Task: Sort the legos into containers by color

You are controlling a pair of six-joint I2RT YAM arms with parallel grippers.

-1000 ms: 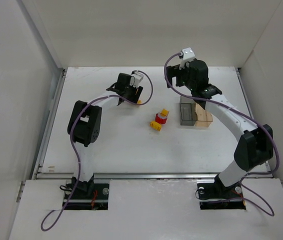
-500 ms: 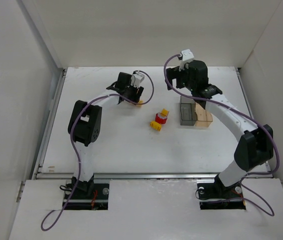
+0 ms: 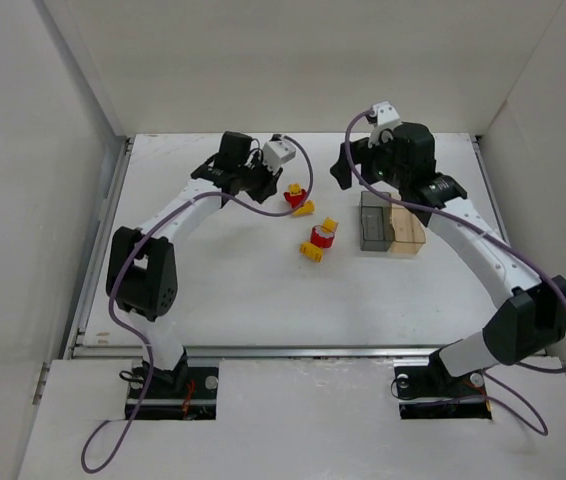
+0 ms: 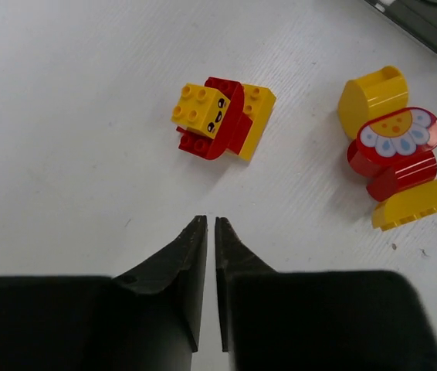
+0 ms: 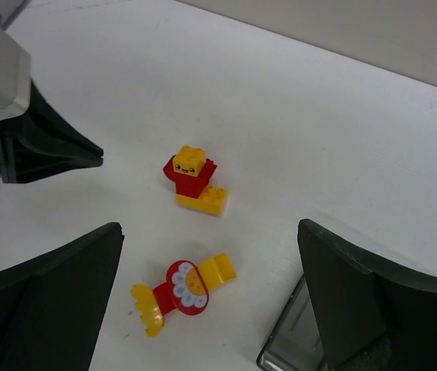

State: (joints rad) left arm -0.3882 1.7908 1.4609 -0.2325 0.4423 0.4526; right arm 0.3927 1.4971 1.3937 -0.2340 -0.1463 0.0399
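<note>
Two clumps of legos lie on the white table. One is a red and yellow clump with a small face brick (image 3: pixel 298 199) (image 4: pixel 220 120) (image 5: pixel 193 178). The other has a red flower disc between yellow pieces (image 3: pixel 318 240) (image 4: pixel 398 151) (image 5: pixel 184 290). My left gripper (image 3: pixel 276 187) (image 4: pixel 205 224) is shut on nothing, its tips just short of the face clump. My right gripper (image 3: pixel 343 172) (image 5: pixel 209 230) hangs open above both clumps. The containers, a dark grey box (image 3: pixel 373 222) and a tan box (image 3: pixel 406 230), stand joined to the right of the legos.
A corner of the dark grey box shows at the edge of each wrist view (image 4: pixel 427 23) (image 5: pixel 288 340). White walls close the table on the left, back and right. The left gripper's body (image 5: pixel 41 147) shows in the right wrist view.
The left arm has swung its elbow out to the left and its jaws have shut. The face clump, mostly hidden under that gripper before, now lies in plain view. The right arm has shifted slightly.
</note>
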